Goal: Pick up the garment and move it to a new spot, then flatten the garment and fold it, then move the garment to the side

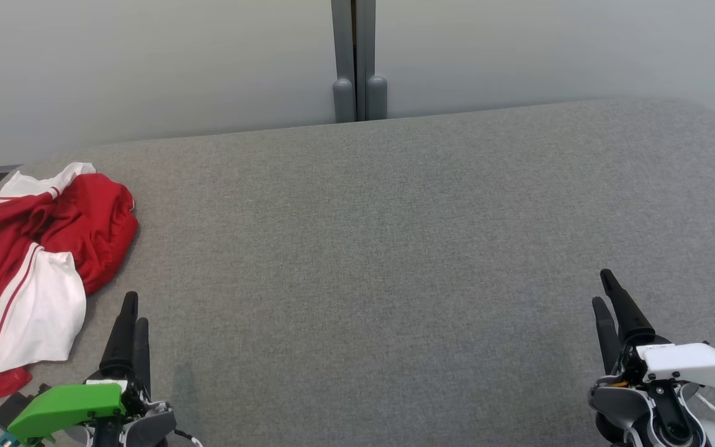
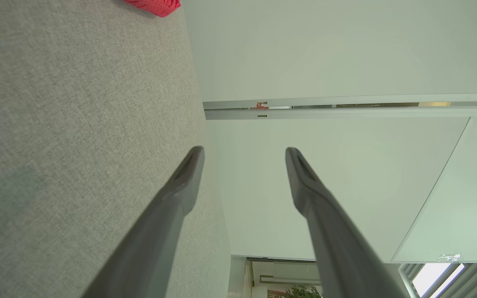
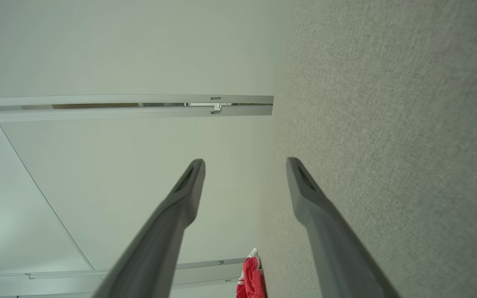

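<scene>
The garment point(image 1: 35, 261) is a red and white striped shirt, crumpled at the far left of the grey fabric surface point(image 1: 395, 236). My left gripper point(image 1: 134, 308) hovers at the lower left, just right of the shirt's near edge, and is open and empty. At the lower right my right gripper point(image 1: 602, 287) is open too, far from the shirt. In the left wrist view the open left gripper point(image 2: 244, 153) holds nothing, and a red corner of the garment point(image 2: 155, 6) shows at the top. The right wrist view shows the open right gripper point(image 3: 244, 163) and the garment point(image 3: 251, 279) small at the bottom.
Behind the surface stands a pale wall point(image 1: 146, 62) with a grey vertical post point(image 1: 357, 62) at its middle. The surface's rounded far edge point(image 1: 705, 108) curves down at the right.
</scene>
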